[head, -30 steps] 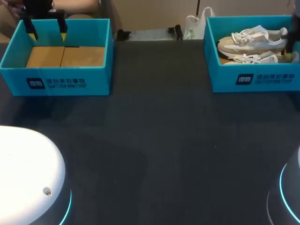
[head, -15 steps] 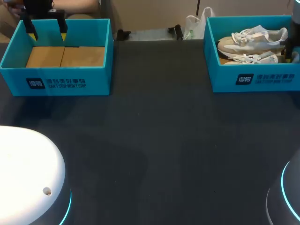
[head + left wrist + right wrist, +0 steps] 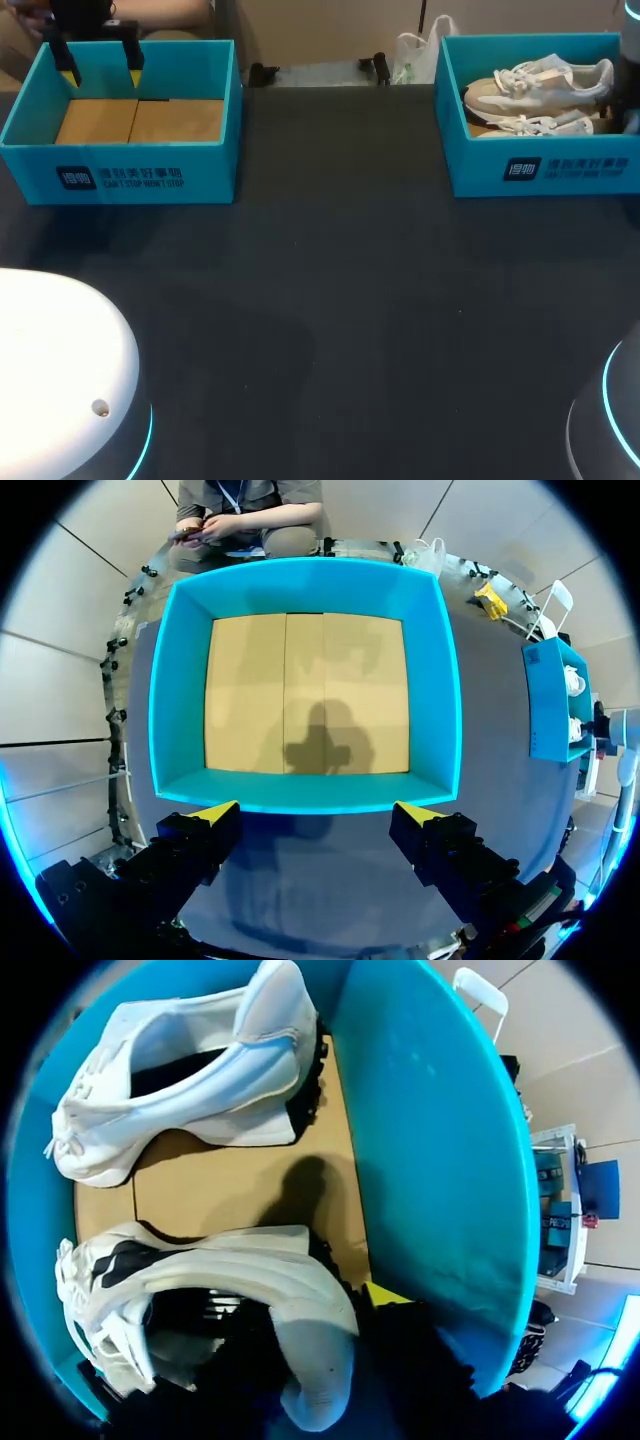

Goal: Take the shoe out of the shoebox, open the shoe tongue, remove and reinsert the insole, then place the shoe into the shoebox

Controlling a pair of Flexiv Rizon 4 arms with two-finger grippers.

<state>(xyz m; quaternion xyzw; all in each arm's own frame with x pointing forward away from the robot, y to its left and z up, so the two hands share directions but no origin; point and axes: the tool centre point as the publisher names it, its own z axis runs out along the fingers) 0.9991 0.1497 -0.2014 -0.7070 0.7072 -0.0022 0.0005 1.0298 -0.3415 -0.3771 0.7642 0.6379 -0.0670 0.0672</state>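
**Op:** How far along are we?

**Eng:** Barely starting, I'm judging. Your right gripper (image 3: 368, 1312) is sitting low inside the teal cardboard shoebox (image 3: 540, 170). It's right against the heel of the white lace-up trainer (image 3: 225, 1270). The box wall is running close beside the gripper on the other side.

**Op:** Is it gripping?

**Eng:** Can't tell. The heel is hiding too much of it, so I'm not calling it open or closed. The trainer is lying on the brown cardboard floor, not yet lifting out. A second white trainer (image 3: 190, 1080) is lying further ahead of the gripper in the same box.

**Op:** Left side?

**Eng:** Your left gripper (image 3: 315, 815) is hanging spread wide and holding nothing, just above one wall of the other teal box (image 3: 300, 580). That box is showing only bare cardboard ahead of the fingertips (image 3: 213, 813). It's sitting well apart from the shoes, across the black table (image 3: 330, 300).

**Op:** What's remaining?

**Eng:** Everything, as I'm reading it:
- getting the trainer out onto the table
- opening the tongue
- pulling the insole and reseating it
- putting the shoe back in the box

Nothing here is showing any of those steps done. You're sitting at the first grasp, so I'd be confirming the hold on that heel before lifting.
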